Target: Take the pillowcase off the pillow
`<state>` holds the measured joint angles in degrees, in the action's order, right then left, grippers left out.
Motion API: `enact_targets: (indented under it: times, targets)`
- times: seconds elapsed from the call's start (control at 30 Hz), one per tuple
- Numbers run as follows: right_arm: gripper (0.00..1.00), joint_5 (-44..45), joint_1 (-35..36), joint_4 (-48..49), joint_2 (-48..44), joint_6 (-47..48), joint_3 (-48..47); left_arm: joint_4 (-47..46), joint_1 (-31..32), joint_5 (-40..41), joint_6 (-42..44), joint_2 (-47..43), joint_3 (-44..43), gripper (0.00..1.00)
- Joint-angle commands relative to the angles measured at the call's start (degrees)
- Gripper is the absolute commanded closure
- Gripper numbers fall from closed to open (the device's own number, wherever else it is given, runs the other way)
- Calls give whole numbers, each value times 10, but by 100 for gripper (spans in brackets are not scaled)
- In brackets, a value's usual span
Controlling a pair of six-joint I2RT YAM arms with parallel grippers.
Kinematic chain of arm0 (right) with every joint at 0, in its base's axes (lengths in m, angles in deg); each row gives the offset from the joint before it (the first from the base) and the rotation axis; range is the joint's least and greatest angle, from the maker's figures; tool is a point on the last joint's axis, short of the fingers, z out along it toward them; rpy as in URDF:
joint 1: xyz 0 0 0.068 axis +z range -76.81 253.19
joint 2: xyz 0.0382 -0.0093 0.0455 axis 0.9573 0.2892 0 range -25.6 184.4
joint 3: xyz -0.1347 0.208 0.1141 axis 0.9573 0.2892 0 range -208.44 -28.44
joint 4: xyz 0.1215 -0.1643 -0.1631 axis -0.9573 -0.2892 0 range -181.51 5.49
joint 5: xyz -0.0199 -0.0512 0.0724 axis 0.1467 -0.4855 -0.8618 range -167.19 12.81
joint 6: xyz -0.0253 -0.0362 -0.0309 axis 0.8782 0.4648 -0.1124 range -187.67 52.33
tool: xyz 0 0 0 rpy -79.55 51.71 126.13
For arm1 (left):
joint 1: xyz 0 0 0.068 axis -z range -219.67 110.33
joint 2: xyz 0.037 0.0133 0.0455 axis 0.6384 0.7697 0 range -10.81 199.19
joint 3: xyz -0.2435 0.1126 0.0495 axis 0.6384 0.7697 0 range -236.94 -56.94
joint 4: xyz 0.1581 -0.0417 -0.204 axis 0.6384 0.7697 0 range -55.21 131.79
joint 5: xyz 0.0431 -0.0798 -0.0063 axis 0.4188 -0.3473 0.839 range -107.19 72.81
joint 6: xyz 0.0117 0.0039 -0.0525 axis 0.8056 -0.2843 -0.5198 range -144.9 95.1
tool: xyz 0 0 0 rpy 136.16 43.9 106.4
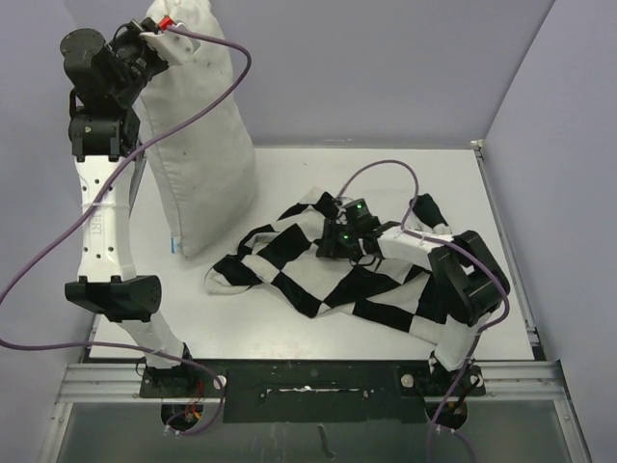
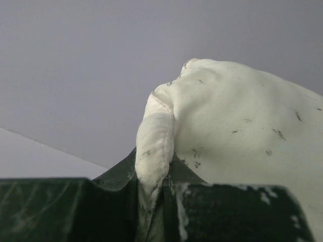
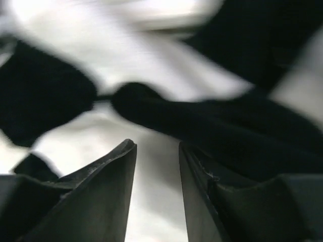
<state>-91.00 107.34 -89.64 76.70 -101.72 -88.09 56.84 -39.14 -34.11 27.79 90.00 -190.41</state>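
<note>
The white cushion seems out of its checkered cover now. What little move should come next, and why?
Probably the left end effector should lower the pillow to the table beside the pillowcase and let go. It pinches the pillow's top corner, holding it upright with no checkered cloth on it, while the pillowcase lies crumpled under the open right end effector.

We saw a white tabletop (image 1: 318, 178) filling the middle of the top view, closed in by pale lavender-grey panels: a back wall (image 1: 386, 68) across the upper frame, a right wall (image 1: 569, 145) and a left wall (image 1: 24, 193). Along the bottom edge ran an aluminium rail (image 1: 96, 391) carrying a black plate (image 1: 308, 394).
</note>
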Motion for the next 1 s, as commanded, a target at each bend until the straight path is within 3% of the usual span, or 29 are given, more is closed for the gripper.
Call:
enact_targets:
  times: [0.0,0.1,0.2,0.3,0.4,0.53,0.73,0.87,0.97]
  targets:
    - [62,-5,-117,16,-46,-15,53,-40,8,-5,10,-60,-13,100]
    - [70,14,-211,-8,-82,-14,88,-39,9,-2,13,-55,-29,100]
    - [71,29,-310,-29,-113,-19,107,-19,11,-4,8,-51,-46,100]
    - [71,75,-360,-79,-132,9,89,-6,29,-8,18,-66,-30,100]
    - [69,57,-410,-95,-149,3,77,6,75,-15,5,-98,13,100]
    - [62,53,-425,-97,-181,-13,71,115,158,-105,-117,-147,91,100]
    - [54,45,-421,-108,-216,-34,75,66,345,-87,-193,-207,339,100]
    - [51,50,-426,-124,-246,-30,82,37,374,-87,-331,-156,358,100]
    - [51,45,-432,-137,-259,-32,83,30,405,-73,-359,-116,355,100]
